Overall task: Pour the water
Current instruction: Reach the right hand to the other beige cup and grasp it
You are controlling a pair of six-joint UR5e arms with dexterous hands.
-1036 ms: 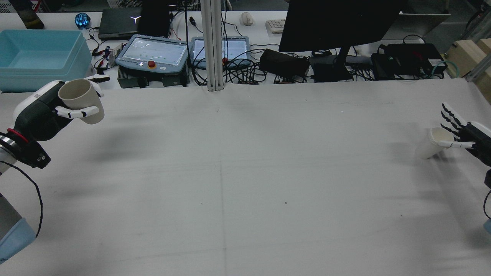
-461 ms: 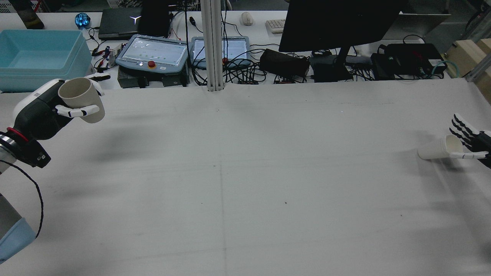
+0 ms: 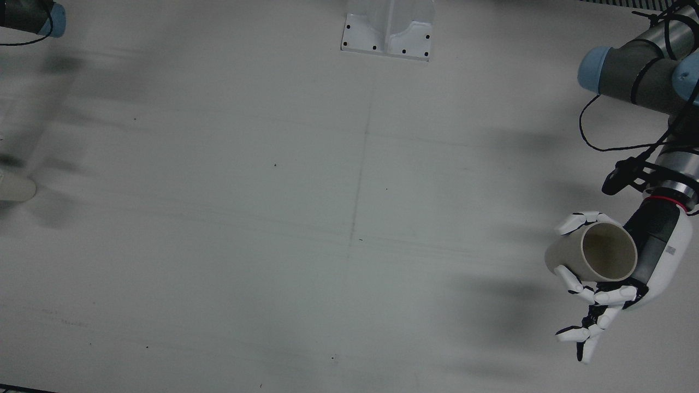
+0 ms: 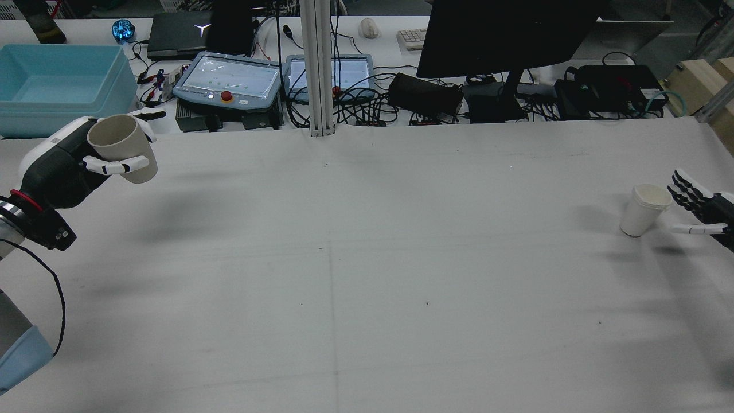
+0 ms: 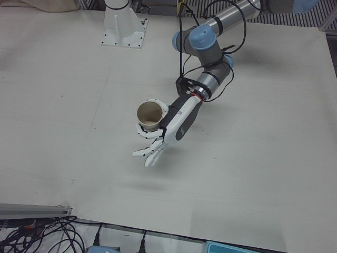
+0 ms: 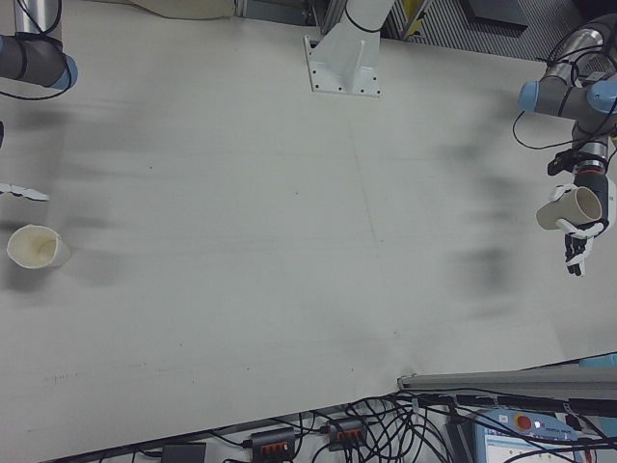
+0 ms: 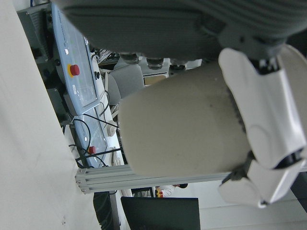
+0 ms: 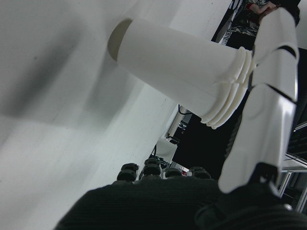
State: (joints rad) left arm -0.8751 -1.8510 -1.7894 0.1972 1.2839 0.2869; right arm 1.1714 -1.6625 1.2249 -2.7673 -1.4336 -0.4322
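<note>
The left hand (image 4: 63,166) grips a beige cup (image 4: 120,148) above the tabletop's (image 4: 367,275) left edge; a white cup (image 4: 643,210) is tilted on its base near the right edge, beside the right hand's (image 4: 705,211) spread fingers (image 4: 685,189), apart.

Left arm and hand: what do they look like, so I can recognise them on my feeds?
The left arm is silver-grey tube with light-blue joint caps and a black cable. A red ring marks the wrist. The left hand is black and white, with white fingers.

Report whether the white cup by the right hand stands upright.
Not quite: the white paper cup is tilted on the edge of its base.
</note>
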